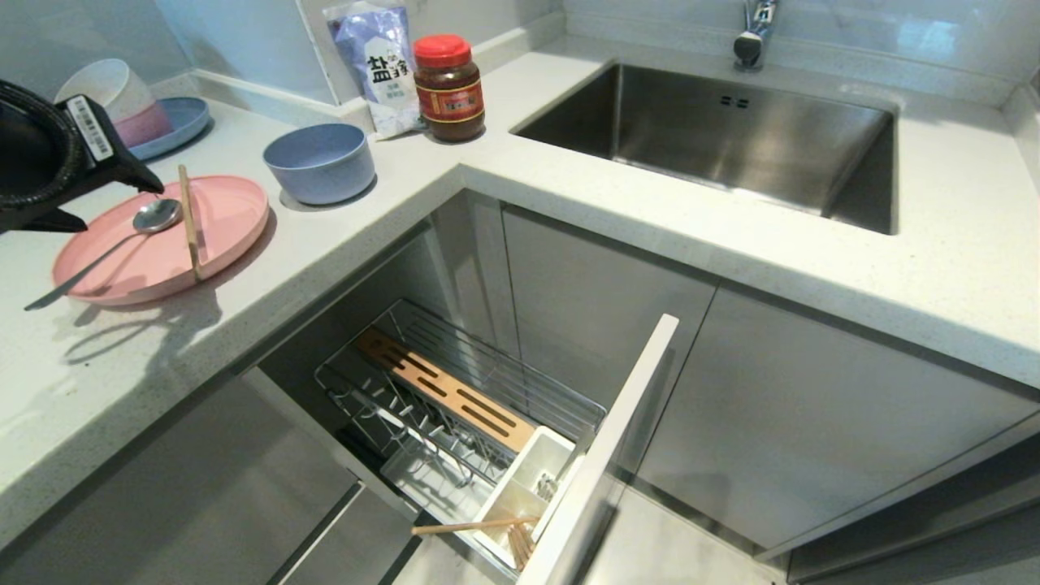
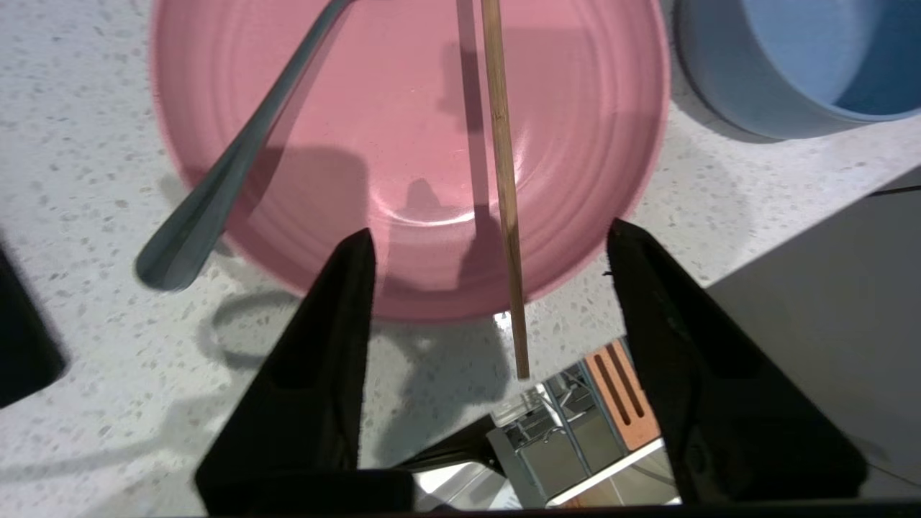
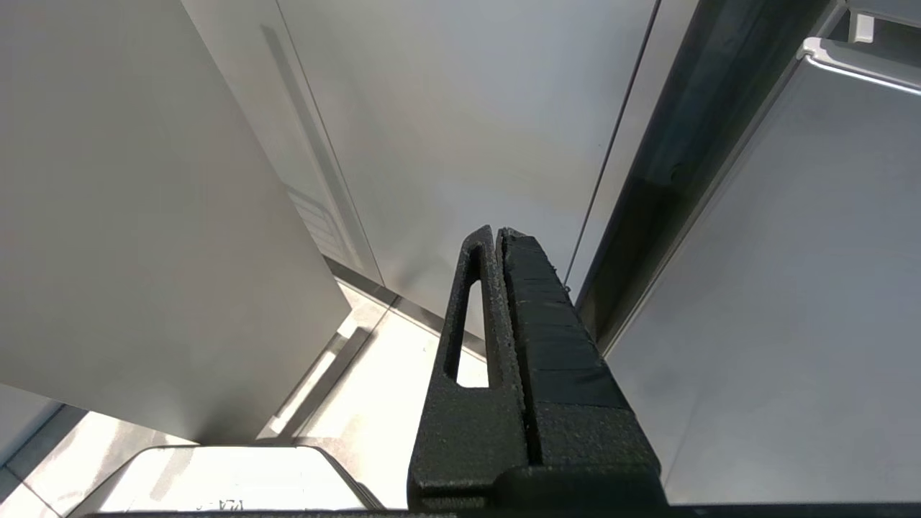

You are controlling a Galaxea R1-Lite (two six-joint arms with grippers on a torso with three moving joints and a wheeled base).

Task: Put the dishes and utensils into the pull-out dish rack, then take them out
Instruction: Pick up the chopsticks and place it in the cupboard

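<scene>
From the head view, the left gripper [image 1: 122,175] hangs over the pink plate [image 1: 231,215] on the bench [image 1: 122,357]; a spoon [image 1: 154,216] and one chopstick [image 1: 189,223] lie across it, the blue bowl [image 1: 319,161] just beside. The pulled-out rack [image 1: 487,382] holds another chopstick [image 1: 475,526]. Left wrist view: fingers [image 2: 338,288] spread, holding nothing, above the plate's rim. Right wrist view: right gripper [image 3: 498,234] pressed together, beside cabinet doors [image 3: 468,129].

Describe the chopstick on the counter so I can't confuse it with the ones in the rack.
On the white counter left of the sink sits a pink plate. One light wooden chopstick lies across it beside the silver spoon, under the open left gripper.
</scene>
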